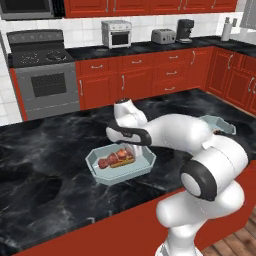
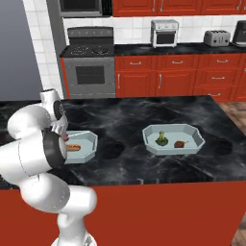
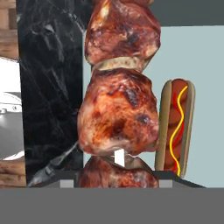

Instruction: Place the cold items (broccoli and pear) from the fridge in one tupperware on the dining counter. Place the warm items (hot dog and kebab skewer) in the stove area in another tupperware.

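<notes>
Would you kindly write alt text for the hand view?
A kebab skewer of browned meat chunks runs up the middle, close to the camera. Beside it a hot dog with a mustard squiggle lies in a pale tupperware on the black marble counter.

We look from behind arm (image 1: 200, 150), left side, forward and down over black counter (image 1: 45, 150) toward stove (image 1: 42, 70). We look again from arm's right side; both views share counter, stove, left tub (image 1: 120, 162) and right tub (image 2: 174, 139). From hand we look down, very near kebab (image 3: 118, 109) and hot dog (image 3: 176, 127).
</notes>
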Robot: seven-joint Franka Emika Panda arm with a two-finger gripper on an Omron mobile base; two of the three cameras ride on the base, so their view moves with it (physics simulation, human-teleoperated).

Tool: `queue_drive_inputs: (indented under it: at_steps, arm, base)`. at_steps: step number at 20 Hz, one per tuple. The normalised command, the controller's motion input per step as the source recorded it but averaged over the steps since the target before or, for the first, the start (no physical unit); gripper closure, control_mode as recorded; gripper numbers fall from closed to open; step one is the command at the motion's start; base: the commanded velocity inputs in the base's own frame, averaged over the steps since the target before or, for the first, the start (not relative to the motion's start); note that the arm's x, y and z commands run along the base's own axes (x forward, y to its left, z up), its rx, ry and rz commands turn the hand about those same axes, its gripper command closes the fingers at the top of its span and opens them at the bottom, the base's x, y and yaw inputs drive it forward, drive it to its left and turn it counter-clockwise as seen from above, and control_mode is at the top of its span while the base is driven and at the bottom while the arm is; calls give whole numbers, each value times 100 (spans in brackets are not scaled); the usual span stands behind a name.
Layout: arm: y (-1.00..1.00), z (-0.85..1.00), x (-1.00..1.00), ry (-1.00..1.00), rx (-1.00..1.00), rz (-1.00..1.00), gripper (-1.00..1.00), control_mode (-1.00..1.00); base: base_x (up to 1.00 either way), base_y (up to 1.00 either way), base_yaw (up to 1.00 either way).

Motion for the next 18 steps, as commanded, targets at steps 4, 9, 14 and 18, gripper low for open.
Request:
queue_drive_inputs:
  at_steps: [4,9,14,18]
  arm:
    - [0,-33,69,0,0,0,100,-100]
    - [4,-36,52,0,0,0,100,-100]
    - [6,-35,49,0,0,0,100,-100]
    - [16,-33,40,0,0,0,100,-100]
  base:
    - [0,0,0]
    - [0,0,0]
    - [0,0,0]
    - [0,0,0]
